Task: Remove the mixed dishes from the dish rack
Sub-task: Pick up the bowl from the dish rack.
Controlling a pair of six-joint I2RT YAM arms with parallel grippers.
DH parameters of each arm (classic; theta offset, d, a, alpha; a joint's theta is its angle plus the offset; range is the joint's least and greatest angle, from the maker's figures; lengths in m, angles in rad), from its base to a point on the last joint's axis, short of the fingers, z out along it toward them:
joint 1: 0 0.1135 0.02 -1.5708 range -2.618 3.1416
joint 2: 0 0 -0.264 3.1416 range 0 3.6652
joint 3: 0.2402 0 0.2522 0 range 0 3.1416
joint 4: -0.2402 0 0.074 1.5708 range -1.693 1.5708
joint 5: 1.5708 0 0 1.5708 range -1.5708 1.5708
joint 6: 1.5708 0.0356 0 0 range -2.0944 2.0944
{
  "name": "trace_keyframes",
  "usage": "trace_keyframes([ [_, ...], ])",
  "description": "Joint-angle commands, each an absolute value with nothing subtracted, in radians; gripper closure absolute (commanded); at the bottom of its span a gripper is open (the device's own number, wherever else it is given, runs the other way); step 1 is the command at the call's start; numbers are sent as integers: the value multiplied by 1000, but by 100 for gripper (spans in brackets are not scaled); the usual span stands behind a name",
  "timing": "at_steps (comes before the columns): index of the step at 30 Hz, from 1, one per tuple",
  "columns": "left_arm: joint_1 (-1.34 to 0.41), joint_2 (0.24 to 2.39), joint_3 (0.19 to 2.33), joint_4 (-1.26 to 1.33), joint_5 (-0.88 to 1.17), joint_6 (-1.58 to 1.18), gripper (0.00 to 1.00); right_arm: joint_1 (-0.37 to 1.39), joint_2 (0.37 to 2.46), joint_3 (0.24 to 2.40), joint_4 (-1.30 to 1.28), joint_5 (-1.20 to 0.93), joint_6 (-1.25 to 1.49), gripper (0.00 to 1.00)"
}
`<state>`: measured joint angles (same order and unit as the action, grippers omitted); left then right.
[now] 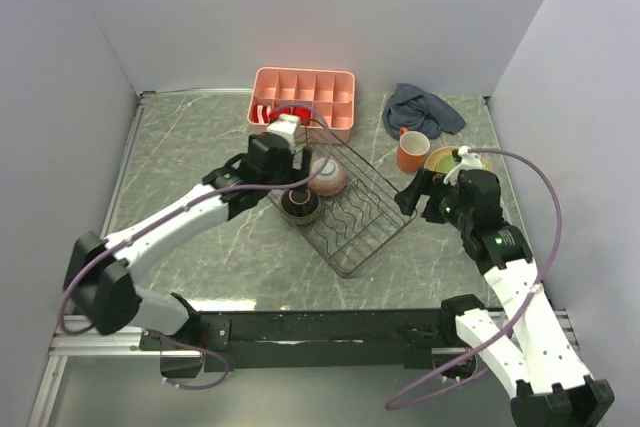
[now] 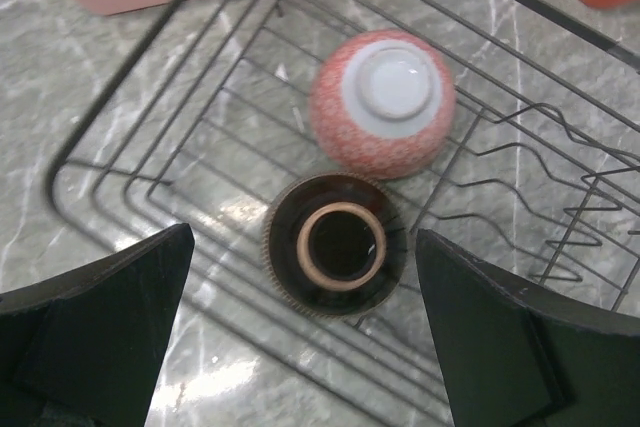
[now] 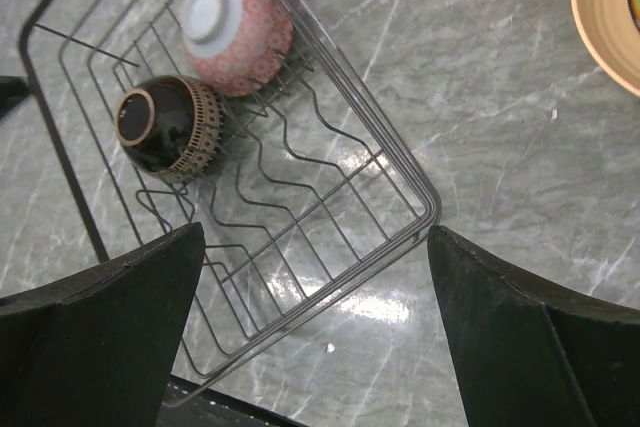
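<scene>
The black wire dish rack (image 1: 365, 237) lies mid-table. In it, upside down, are the pinkish speckled bowl (image 1: 328, 176) and the dark-brown bowl (image 1: 300, 206). My left gripper (image 1: 287, 169) is open and empty, hovering above the dark-brown bowl (image 2: 335, 245), which shows between its fingers; the pink bowl (image 2: 383, 102) lies just beyond. My right gripper (image 1: 415, 192) is open and empty over the rack's right corner (image 3: 425, 197). The orange mug (image 1: 412, 150) and stacked plates (image 1: 447, 160) stand on the table right of the rack. The dark-blue cup is not in view.
A pink compartment tray (image 1: 303, 97) with red-white items stands behind the rack, close to the left arm. A grey cloth (image 1: 422, 110) lies at the back right. White walls enclose the table on three sides.
</scene>
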<state>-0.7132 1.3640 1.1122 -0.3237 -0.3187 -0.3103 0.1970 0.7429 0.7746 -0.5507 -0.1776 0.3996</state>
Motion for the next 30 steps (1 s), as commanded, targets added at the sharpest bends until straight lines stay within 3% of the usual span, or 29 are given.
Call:
trace_keyframes([
  [1,-752,1500,1245,-362,-376,-307,1,204,657,752,-525,-169,402,0],
  [16,-755,1956,1626,-522,-551,-368,1,204,499,689,-615,-189,359,0],
  [30,-701,2040,1655,-560,-614,-402,1,204,537,715,-620,-222,310,0],
])
